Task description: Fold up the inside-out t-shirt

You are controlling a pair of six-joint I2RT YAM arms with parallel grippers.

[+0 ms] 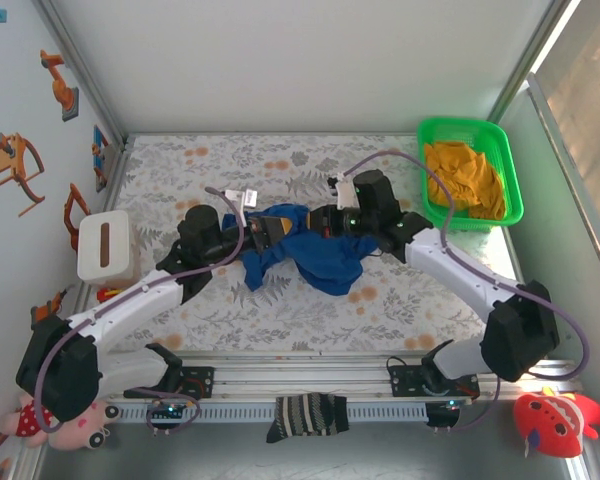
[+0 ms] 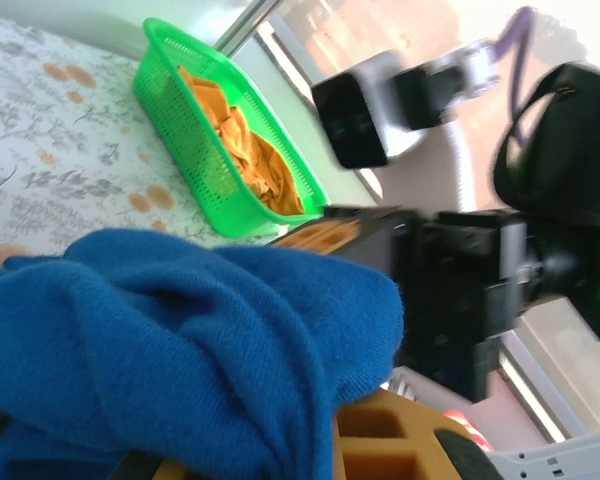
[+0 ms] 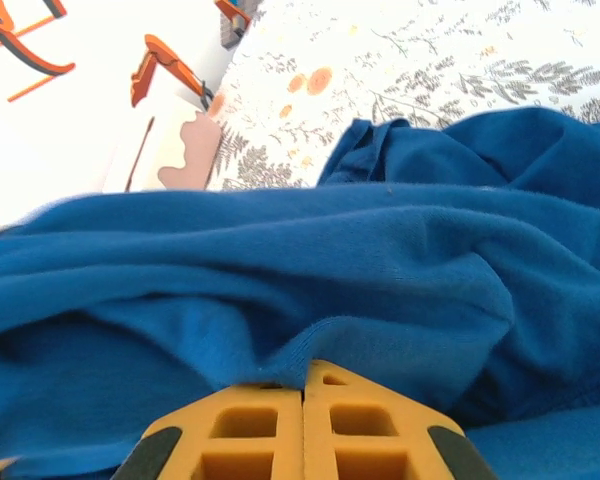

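Floral-patterned desk (image 1: 280, 300) spreads between pale walls, and the royal-blue t-shirt (image 1: 315, 255) lies in a bunched, wrinkled heap at its middle, stretched between the two arms. Well apart from it, at the far right corner, stands a green basket (image 1: 460, 122) with an orange-yellow cloth (image 1: 465, 180) inside. A white box (image 1: 105, 245) sits at the left edge, and a striped sock (image 1: 305, 415) hangs over the near rail. The left fingers (image 1: 267, 229) are closed, with blue cloth gathered over and around them. The right fingers (image 3: 292, 405) are pressed tight together on a raised ridge of the fabric. Soft, light and limp, the shirt will likely sag and drag rather than keep any shape. I judge that a hem, a shoulder or a sleeve seam would give surer purchase than a pinch in the middle of the body.
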